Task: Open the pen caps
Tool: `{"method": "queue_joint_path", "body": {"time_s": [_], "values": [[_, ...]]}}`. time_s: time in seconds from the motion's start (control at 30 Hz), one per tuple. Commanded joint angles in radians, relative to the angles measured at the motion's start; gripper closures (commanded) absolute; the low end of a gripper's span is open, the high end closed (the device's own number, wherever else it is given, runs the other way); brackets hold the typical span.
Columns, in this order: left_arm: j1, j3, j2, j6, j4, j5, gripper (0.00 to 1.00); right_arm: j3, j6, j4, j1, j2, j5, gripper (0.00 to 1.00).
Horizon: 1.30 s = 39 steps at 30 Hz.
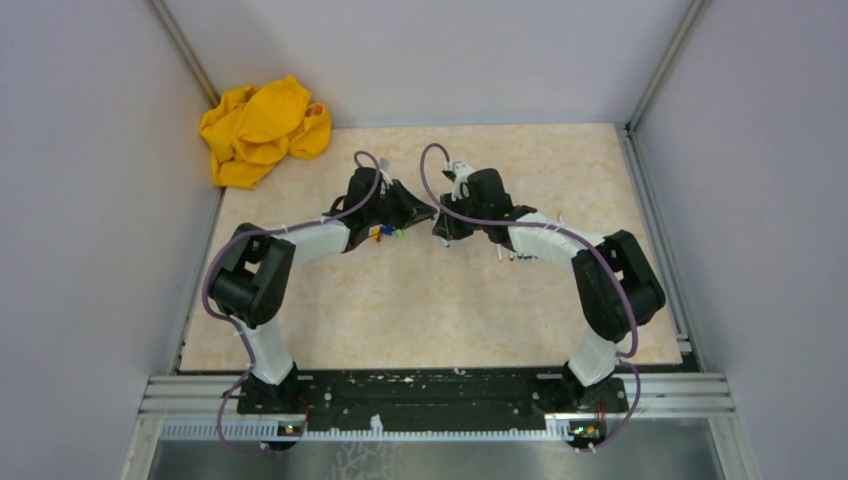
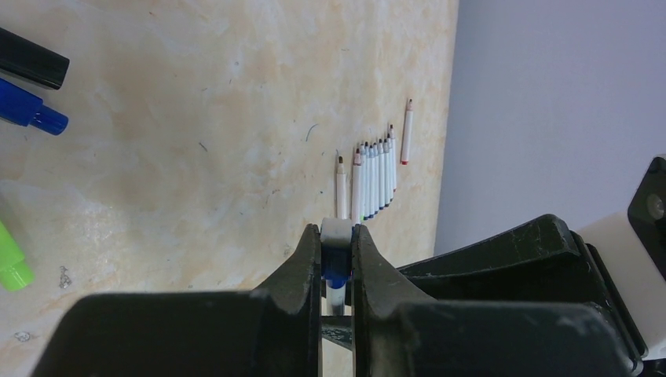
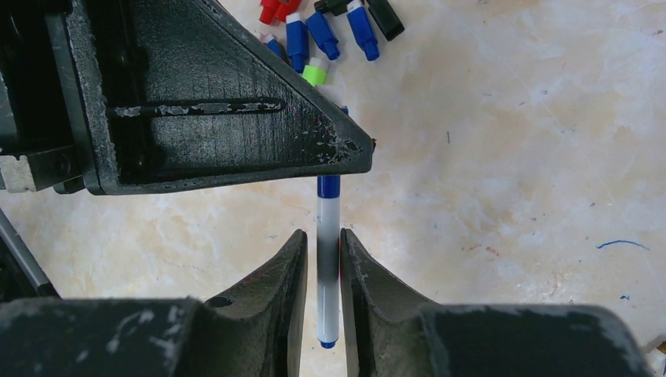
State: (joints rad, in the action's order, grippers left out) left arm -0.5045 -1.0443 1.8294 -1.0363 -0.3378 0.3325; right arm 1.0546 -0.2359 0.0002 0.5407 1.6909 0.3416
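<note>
Place: robot lab test cell
Walls: plain grey panels (image 1: 90, 200) (bare, metal-framed)
Counter: beige marbled counter (image 1: 440, 310), aluminium rail (image 1: 680, 392) at near edge

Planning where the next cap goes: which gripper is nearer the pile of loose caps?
Left. The loose caps lie close beside the left gripper, partly hidden behind its body; the right gripper faces them from across, with the left gripper in between.

Left tool (image 2: 338, 236) and right tool (image 3: 322, 239) face each other, only the left clamped.

On the table (image 1: 450, 310), pen caps (image 1: 385, 234) lie left, barrels (image 1: 515, 256) right.
</note>
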Motion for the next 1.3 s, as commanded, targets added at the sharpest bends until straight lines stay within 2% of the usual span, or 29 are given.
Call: {"method": "queue_joint_path", "body": {"time_s": [0.0, 0.17, 0.23, 0.33, 0.6, 0.8, 0.93, 1.27], "values": [[-0.01, 0.0, -0.036, -0.007, -0.033, 0.016, 1.0, 0.056, 0.008, 0.032, 0.01, 0.017, 0.011, 0.79], [-0.013, 0.003, -0.041, -0.004, -0.03, 0.01, 1.0, 0.058, 0.007, 0.043, 0.01, 0.031, 0.007, 0.8], [-0.014, 0.004, -0.04, -0.004, -0.029, 0.005, 1.0, 0.06, 0.005, 0.05, 0.01, 0.037, 0.007, 0.85], [-0.016, 0.006, -0.034, -0.005, -0.027, -0.002, 1.0, 0.058, 0.0, 0.058, 0.01, 0.043, 0.005, 1.0], [-0.011, 0.01, -0.042, 0.043, 0.033, -0.213, 1.0, -0.052, -0.013, 0.08, 0.011, -0.005, -0.031, 1.0], [0.059, -0.171, 0.007, 0.103, 0.215, -0.408, 1.0, -0.169, -0.018, 0.072, 0.024, -0.097, -0.084, 1.0], [0.111, -0.243, 0.04, 0.133, 0.27, -0.451, 1.0, -0.204, -0.019, 0.06, 0.024, -0.148, -0.115, 1.0], [0.168, -0.286, 0.069, 0.187, 0.309, -0.477, 1.0, -0.218, -0.039, 0.063, 0.024, -0.17, -0.144, 1.0]]}}
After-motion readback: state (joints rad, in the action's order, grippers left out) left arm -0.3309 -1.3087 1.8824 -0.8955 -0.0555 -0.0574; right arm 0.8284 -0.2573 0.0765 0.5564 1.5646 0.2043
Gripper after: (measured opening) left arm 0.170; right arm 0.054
